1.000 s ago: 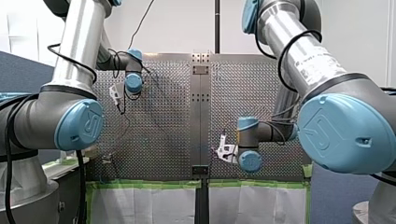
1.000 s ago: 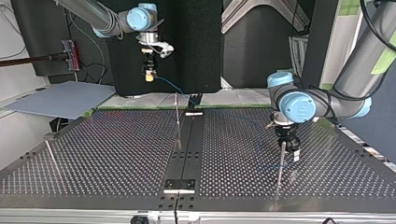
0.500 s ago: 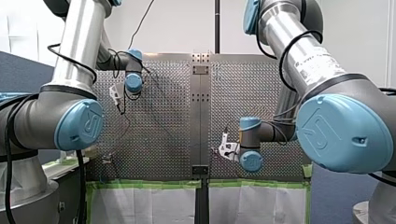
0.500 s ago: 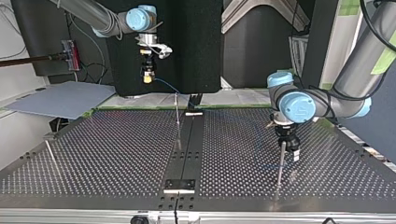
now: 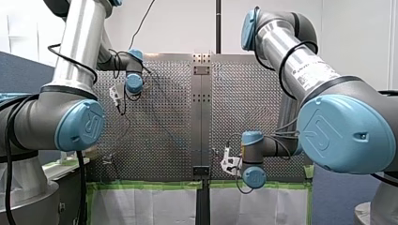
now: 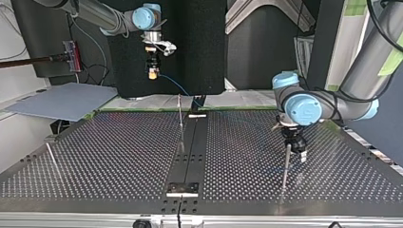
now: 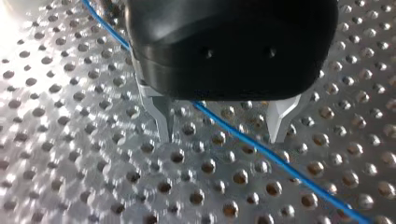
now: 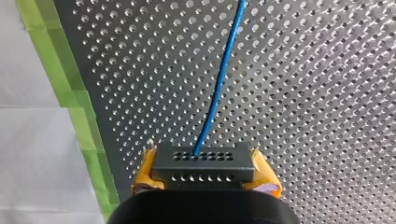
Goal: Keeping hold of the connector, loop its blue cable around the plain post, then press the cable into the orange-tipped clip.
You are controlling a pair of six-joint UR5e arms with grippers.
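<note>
My right gripper is shut on the black connector, its yellow pads on both sides. The blue cable runs straight ahead from it over the perforated plate. In the top view this gripper hangs high above the table's far edge, and the cable slopes down from it. My left gripper is open, metal fingertips close to the plate, with the cable passing loose between them. In the top view it stands just behind a thin post. I cannot make out an orange-tipped clip.
A second thin post stands by the table's dark centre strip, and a third leans near the top view's left edge. Green tape lines the plate's near edge in the front view. A grey board lies beyond the table.
My right gripper has carried the connector toward the taped edge in the front view and slightly higher in the top view. My left gripper has hardly moved.
</note>
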